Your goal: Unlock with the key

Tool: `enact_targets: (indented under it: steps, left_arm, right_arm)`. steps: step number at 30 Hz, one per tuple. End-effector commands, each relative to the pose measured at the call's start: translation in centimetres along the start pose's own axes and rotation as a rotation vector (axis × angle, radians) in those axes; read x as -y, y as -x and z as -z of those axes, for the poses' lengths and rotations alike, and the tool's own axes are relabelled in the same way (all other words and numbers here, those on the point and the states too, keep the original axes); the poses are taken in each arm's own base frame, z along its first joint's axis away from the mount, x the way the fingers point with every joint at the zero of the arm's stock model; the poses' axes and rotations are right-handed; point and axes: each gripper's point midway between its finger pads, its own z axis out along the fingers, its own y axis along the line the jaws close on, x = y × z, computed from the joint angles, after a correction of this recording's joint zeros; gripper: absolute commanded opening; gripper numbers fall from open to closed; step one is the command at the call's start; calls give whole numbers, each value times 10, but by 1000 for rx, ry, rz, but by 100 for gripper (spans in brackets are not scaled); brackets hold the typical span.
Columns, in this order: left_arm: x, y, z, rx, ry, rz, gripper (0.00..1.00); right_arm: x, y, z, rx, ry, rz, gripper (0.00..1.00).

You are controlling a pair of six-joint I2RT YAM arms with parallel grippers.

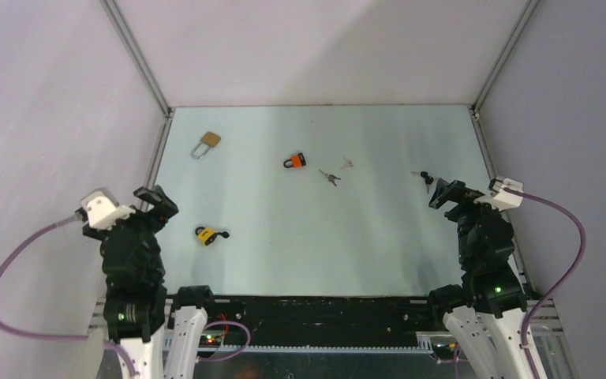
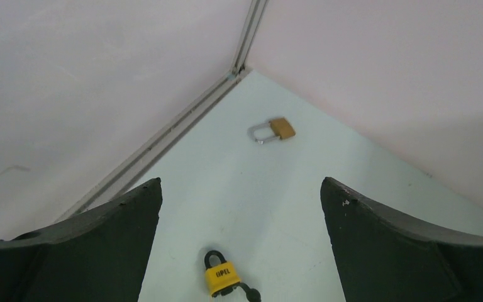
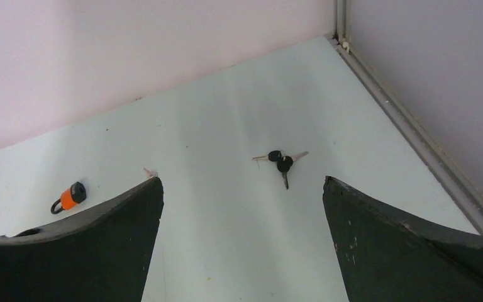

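Both my grippers are spread wide and hold nothing. The left gripper (image 1: pixel 156 203) hangs at the lower left of the overhead view, the right gripper (image 1: pixel 447 193) at the right edge.

Low in my left wrist view lies a yellow padlock (image 2: pixel 221 280) with something black at its base. It may be a key, but I cannot tell. A brass padlock (image 2: pixel 281 128) sits further up that frame, near the wall. An orange padlock (image 1: pixel 295 161) lies near the top centre of the overhead view, with loose silver keys (image 1: pixel 331 178) just to its right. A bunch of black-headed keys (image 3: pixel 280 162) lies between my right fingers in the wrist view, well apart from every lock.

The likeliest mistake, I judge, is pairing the wrong key with the wrong lock, since nothing here shows which fits which. The keys lie flat on the table (image 1: pixel 363 245), so my fingertips could skid over them or grab the whole bunch. An unheld padlock would probably slide when I push a key in.
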Motion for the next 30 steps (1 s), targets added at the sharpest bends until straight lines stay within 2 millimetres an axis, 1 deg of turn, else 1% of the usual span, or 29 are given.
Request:
enact_targets:
  steps: [1, 2, 3, 6, 7, 10, 11, 12, 13, 14, 15, 16, 17, 20, 21, 22, 23, 24, 25, 26, 27, 29, 30]
  left_arm:
    - [11, -29, -27, -114, 19, 27, 100]
    - [12, -41, -34, -157, 33, 20, 100]
    - [12, -49, -37, -185, 47, 34, 100]
    - [9, -84, -54, -316, 115, 18, 100]
    - [7, -94, -56, -350, 136, 22, 100]
    - [5, -126, -68, -464, 195, 7, 100]
    - [5, -132, -70, -483, 203, 5, 100]
    - [4, -144, -75, -525, 224, -7, 100]
    - [4, -150, -77, -547, 231, -13, 100]
    - [3, -161, -81, -588, 248, -33, 100]
    - [3, -173, -85, -634, 259, -50, 100]
    - [4, -180, -86, -662, 259, -51, 100]
    - [3, -192, -88, -706, 272, -63, 100]
    - [5, -219, -88, -818, 296, -34, 100]
    - [3, -231, -88, -867, 315, -30, 100]
    - [6, -240, -83, -919, 321, 14, 100]
    - [3, -253, -80, -973, 347, 23, 100]
    - [1, -261, -75, -1014, 375, 61, 100]
    - [-7, -276, -69, -1066, 415, 60, 100]
    - [-11, -281, -65, -1084, 448, 85, 100]
    - [-18, -291, -58, -1116, 478, 80, 100]
    - [-26, -302, -50, -1148, 517, 81, 100]
    - [-27, -304, -46, -1160, 529, 83, 100]
  right_arm:
    - [-16, 0, -12, -9, 47, -53, 100]
    - [-19, -2, -13, -14, 53, -57, 100]
    - [-20, -5, -17, -30, 51, -57, 100]
    - [-24, -10, -25, -44, 53, -55, 100]
    - [-25, -14, -28, -56, 53, -49, 100]
    - [-30, -17, -35, -58, 63, -43, 100]
    - [-31, -22, -38, -73, 61, -33, 100]
    - [-33, -24, -40, -74, 65, -30, 100]
    - [-33, -30, -43, -93, 61, -16, 100]
    - [-34, -32, -45, -98, 58, -10, 100]
    - [-35, -39, -49, -118, 52, 9, 100]
    - [-36, -41, -51, -123, 51, 16, 100]
    - [-37, -47, -55, -142, 47, 33, 100]
    - [-42, -52, -64, -161, 43, 33, 100]
    - [-44, -55, -68, -174, 39, 28, 100]
    - [-47, -58, -71, -183, 45, 24, 100]
    - [-49, -58, -73, -182, 48, 9, 100]
    - [-50, -63, -74, -194, 51, 1, 100]
    - [-51, -66, -75, -199, 54, -2, 100]
    - [-50, -72, -75, -207, 55, -7, 100]
    - [-51, -73, -75, -205, 58, -14, 100]
    - [-46, -81, -70, -217, 47, -34, 100]
    - [-45, -82, -67, -221, 44, -53, 100]
